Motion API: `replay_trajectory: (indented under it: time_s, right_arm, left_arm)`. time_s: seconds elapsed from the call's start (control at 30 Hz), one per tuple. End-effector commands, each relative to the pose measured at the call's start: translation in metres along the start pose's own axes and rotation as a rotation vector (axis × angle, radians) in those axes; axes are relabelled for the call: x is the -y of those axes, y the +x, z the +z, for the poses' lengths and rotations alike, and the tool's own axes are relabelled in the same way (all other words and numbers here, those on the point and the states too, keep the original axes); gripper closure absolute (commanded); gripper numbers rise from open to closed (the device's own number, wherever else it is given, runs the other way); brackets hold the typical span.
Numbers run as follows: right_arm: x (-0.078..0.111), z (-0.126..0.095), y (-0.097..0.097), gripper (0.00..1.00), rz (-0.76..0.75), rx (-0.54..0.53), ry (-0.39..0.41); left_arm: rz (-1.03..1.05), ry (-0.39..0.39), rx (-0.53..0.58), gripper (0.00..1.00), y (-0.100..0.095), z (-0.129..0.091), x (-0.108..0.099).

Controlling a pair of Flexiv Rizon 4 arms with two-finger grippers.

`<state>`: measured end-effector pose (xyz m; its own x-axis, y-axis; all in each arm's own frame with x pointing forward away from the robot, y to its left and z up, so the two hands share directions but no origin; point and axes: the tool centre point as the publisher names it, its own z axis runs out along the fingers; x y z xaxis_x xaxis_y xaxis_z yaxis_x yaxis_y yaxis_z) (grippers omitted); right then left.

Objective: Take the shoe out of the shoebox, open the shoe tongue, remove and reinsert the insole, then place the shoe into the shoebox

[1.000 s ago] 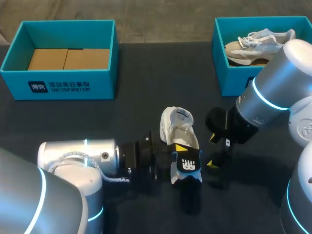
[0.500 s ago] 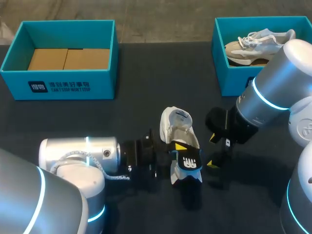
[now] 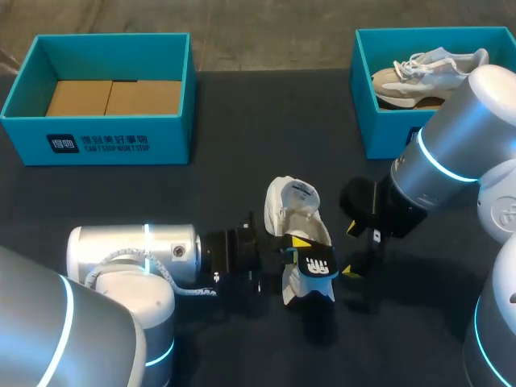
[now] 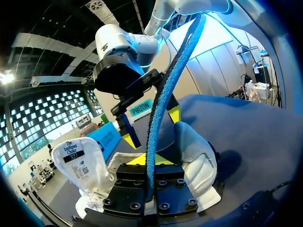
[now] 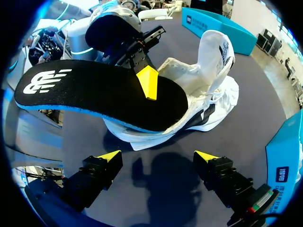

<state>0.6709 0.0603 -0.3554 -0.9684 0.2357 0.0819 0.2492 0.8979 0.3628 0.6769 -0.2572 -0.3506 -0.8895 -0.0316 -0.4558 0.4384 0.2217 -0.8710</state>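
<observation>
- Currently, head view: the shoe (image 3: pixel 292 211) lies on the table (image 3: pixel 242 121) near the middle, outside both boxes. The left shoebox (image 3: pixel 97 145) sits far left. The right shoebox (image 3: pixel 367 121) sits far right with a second shoe (image 3: pixel 427 68) inside.
- Same view: the left gripper (image 3: pixel 295 243) pinches the insole (image 3: pixel 313 270), which is raised over the near end of the shoe. The right gripper (image 3: pixel 355 251) hangs just right of the shoe, fingers apart, holding nothing.
- Left wrist view: the insole (image 4: pixel 163 104) shows edge-on, blue rim upright, clamped from both sides. The tongue (image 4: pixel 78 156) is folded back and the shoe mouth is open.
- Right wrist view: the right gripper's fingers are spread wide over bare table. Ahead of them the insole's black face (image 5: pixel 94 94) sits over the shoe (image 5: pixel 208 94). Cannot tell whether its end touches the shoe.
- Judgement: removal looks done and reinsertion is in hand. The next move calls for tipping the toe end into the mouth and sliding it forward flat. The free right gripper is placed to steady the shoe.
</observation>
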Motion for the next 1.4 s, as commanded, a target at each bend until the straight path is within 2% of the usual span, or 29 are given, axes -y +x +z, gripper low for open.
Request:
replay_trajectory:
  time_s: [0.03,0.3,0.7,1.4]
  right_arm:
    - [0.0,0.0,0.001,0.0,0.0,0.003,0.001]
    - [0.0,0.0,0.001,0.0,0.0,0.003,0.001]
    - [0.0,0.0,0.001,0.0,0.0,0.003,0.001]
    - [0.0,0.0,0.001,0.0,0.0,0.003,0.001]
  left_arm:
    - [-0.001,0.0,-0.006,0.91,0.0,0.0,0.0]
    - [-0.005,0.009,-0.009,0.8,0.001,-0.003,0.003]
    - [0.02,0.016,-0.02,0.69,0.006,-0.005,0.011]
    - [0.064,0.013,-0.003,0.72,0.009,-0.009,0.029]
